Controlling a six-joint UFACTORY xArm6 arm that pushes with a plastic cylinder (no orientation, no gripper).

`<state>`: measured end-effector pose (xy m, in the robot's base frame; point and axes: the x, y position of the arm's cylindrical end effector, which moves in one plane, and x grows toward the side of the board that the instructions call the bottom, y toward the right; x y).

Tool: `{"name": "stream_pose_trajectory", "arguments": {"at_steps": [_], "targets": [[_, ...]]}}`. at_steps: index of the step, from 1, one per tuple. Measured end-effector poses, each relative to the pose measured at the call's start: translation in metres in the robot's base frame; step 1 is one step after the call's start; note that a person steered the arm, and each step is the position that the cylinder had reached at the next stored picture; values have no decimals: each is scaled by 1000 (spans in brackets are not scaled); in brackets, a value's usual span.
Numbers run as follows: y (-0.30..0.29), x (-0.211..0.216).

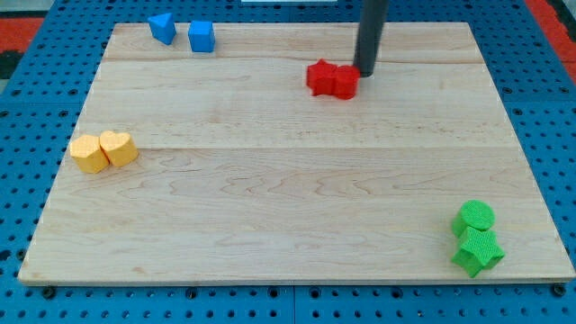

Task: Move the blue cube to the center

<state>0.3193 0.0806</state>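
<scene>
Camera view, single frame. Task barely begun, judging by layout. Blue cube (pixel 202 37) at far left of tabletop (pixel 288 180), close to far edge, well apart from center. Blue triangular block (pixel 162 27) just beside it on the left, small gap between, not touching as far as visible.

My tip (pixel 364 72) at far side, right of middle, touching or just beside right edge of red pair; exact contact hard to tell. Red blocks: left red block (pixel 320 76), star-like shape, and right red block (pixel 345 81), shape unclear, pressed together. Tip well apart from blue cube, with red pair lying roughly between tip and cube.

No fingers on this rig: plain rod, so nothing to spread, press together or pinch.

Other blocks off the route: two yellow blocks, left one (pixel 88 154) and right one (pixel 119 148), touching, at left edge mid-depth; green cylinder (pixel 475 216) and green star-like block (pixel 477 251) touching, near right corner.

Center of tabletop bare wood, nothing occupying target spot.

Done: nothing visible. Left, as a judgement: bring tip round to far-left side of blue cube, passing red pair, then push cube toward near-right until at center. Risk: catching blue triangular block alongside on approach.
</scene>
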Motion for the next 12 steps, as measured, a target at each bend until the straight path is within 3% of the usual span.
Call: {"name": "stream_pose_trajectory", "arguments": {"at_steps": [1,2,3,6,10,12], "targets": [[-37,-29],[-52,-99],[-95,-126],[-197,-128],[-249,-128],[-317,-127]]}}
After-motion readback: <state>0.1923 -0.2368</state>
